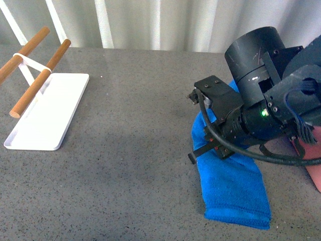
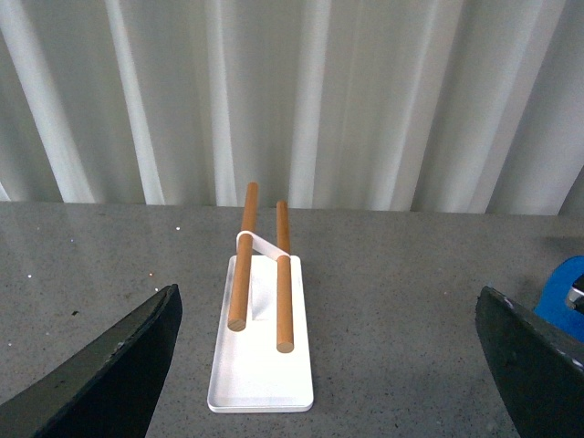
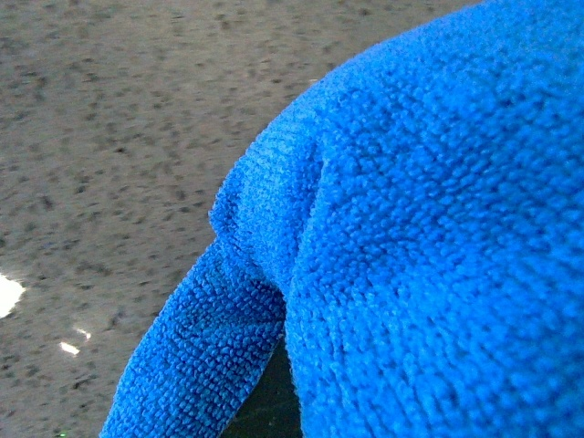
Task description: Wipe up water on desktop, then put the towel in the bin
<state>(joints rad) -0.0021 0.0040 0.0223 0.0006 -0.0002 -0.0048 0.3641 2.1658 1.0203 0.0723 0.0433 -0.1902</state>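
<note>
Item: towel [image 1: 235,191], bright blue terry, lying lengthwise on the desktop [image 1: 130,150] at about 4 o'clock in the front view, with its far end hidden under the right arm [image 1: 261,100].
Right gripper [image 1: 220,123]: down over the towel's far end. The wrist body hides the fingers, and the right wrist view shows only blue pile and a fold, so whether the jaws are closed on cloth cannot be told.
Left gripper [image 2: 326,290]: jaws spread wide with nothing between them. It sits well clear of the towel and faces the white tray [image 2: 260,374].
Bin [image 1: 313,173]: only a salmon-pink sliver shows, at 3 o'clock on the frame edge, just beside the towel and behind the right arm.
Tray fittings: two wooden bars [image 1: 40,80] slant over the tray at 9 o'clock, well apart from the work.
Water: no distinct puddle can be made out. The pale glints on the desktop in the right wrist view could be wet patches or mere reflections.
Stage, judged: wiping or gathering; the towel is not yet in the bin.
Hazard one: a pinch on one layer only would let the folded cloth unfold and slip free when lifted.
Hazard two: the long trailing end could catch the bin's rim and hang outside.
Hazard three: pushing a bunched fold would smear water rather than soak it up.
</note>
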